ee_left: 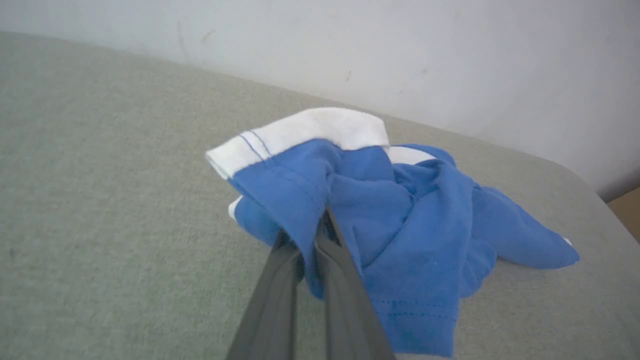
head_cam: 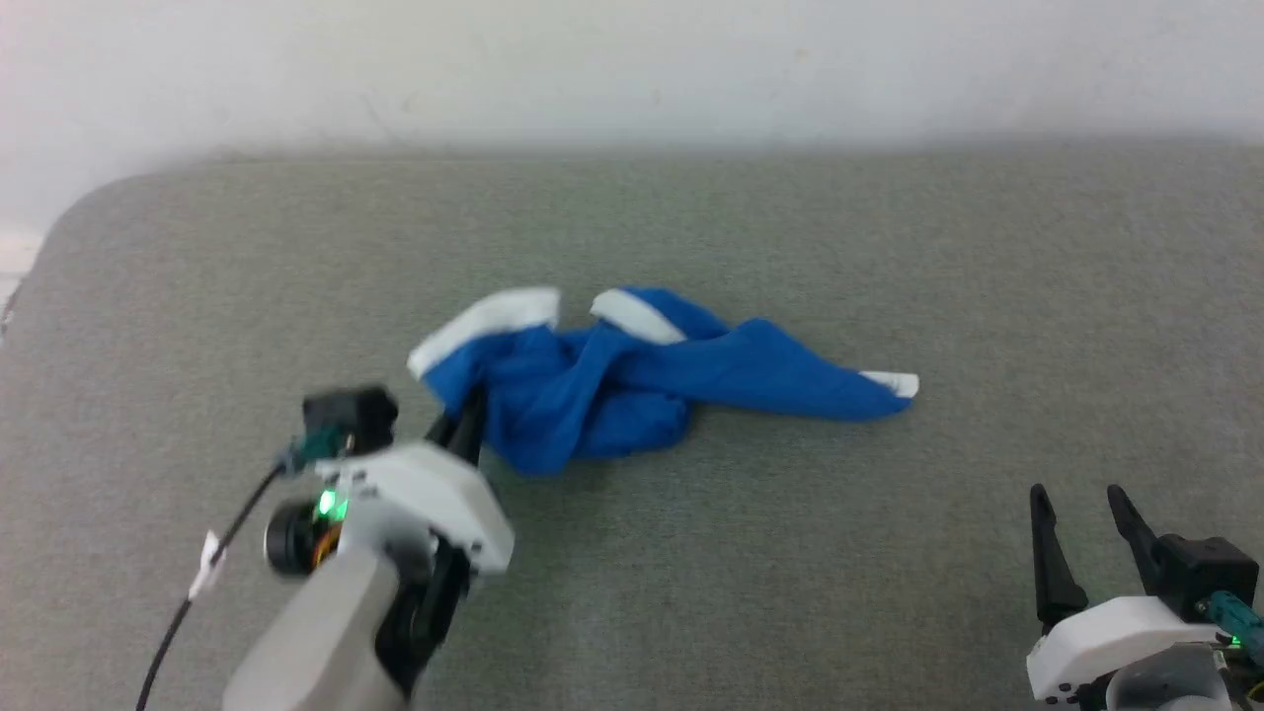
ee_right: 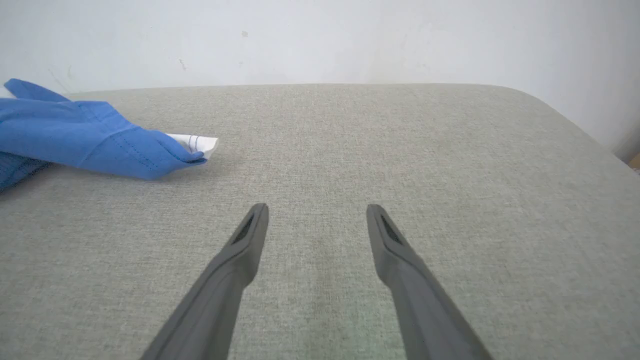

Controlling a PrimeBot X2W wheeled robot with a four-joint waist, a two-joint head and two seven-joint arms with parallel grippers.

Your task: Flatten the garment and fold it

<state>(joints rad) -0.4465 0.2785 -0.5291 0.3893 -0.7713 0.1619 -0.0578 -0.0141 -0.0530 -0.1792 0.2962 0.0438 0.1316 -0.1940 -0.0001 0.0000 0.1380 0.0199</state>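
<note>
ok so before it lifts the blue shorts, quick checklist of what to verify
1. Left hand shut on the shorts: ok, it pinches a blue fold near the white band.
2. Right hand open and apart from the cloth: ok.
3. Shorts flattened: not ok, bunched and twisted.
4. Shorts lying inside the edges of the grey surface: ok.
5. Only one layer pinched: cannot tell.
</note>
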